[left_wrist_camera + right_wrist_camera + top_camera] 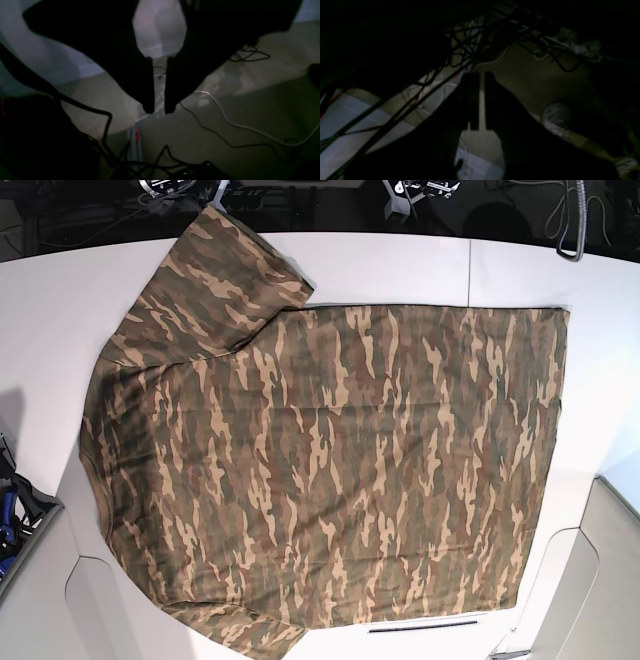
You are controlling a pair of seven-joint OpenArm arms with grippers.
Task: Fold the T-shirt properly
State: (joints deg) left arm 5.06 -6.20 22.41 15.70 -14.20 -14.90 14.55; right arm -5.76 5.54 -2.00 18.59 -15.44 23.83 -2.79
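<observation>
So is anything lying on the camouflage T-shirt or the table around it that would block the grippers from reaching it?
Nothing visible does. The brown, tan and olive camouflage cloth T-shirt lies spread flat on the white table with nothing on top of it. Both grippers show partly at the top edge of the base view; both wrist views look at carpet and cables, not the shirt.

No readable text, brand, number or sign appeared in any view; a red patch on the power strip (pixel 135 145) on the floor was too blurred to read.

The T-shirt (pixel 330 470) lies flat on the table (pixel 400 265), one sleeve reaching toward the upper left of the frame.
</observation>
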